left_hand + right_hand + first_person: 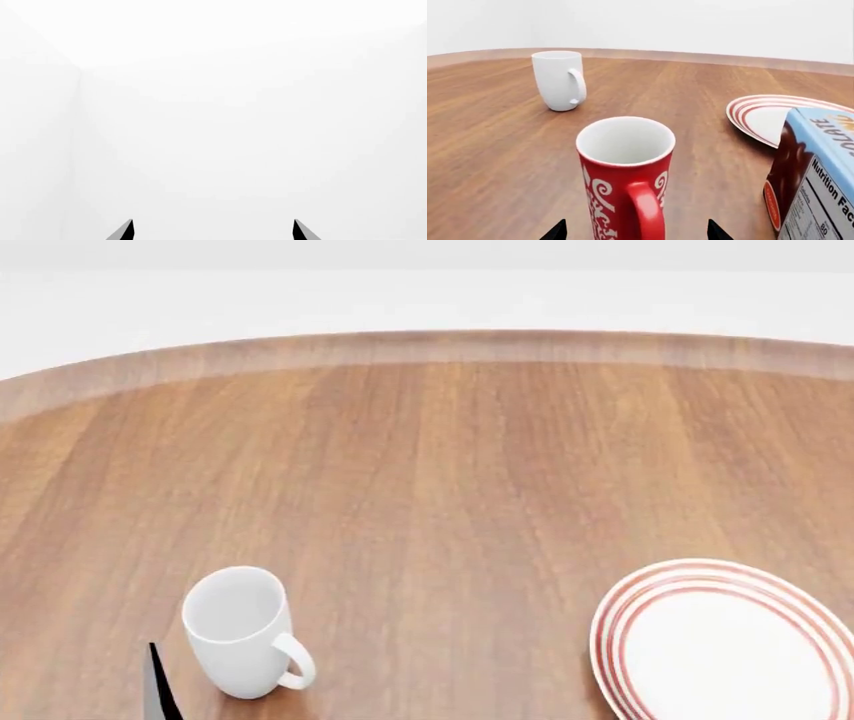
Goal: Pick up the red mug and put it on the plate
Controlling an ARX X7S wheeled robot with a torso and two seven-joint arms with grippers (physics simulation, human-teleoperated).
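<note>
The red mug point(625, 177) stands upright on the wooden table in the right wrist view, with white swirls, a white inside and its handle turned toward the camera. My right gripper point(637, 231) is open, one dark tip on each side of the mug's lower body and apart from it. The plate point(764, 116), white with red rings, lies beyond the mug; in the head view the plate point(727, 640) is at the near right. The red mug is out of the head view. My left gripper point(213, 230) is open, facing a blank white wall and holding nothing.
A plain white mug point(240, 632) stands at the near left, with a dark fingertip point(158, 685) beside it. A chocolate carton point(814, 175) stands close to the red mug, partly in front of the plate. The table's far edge point(427, 345) curves across the back.
</note>
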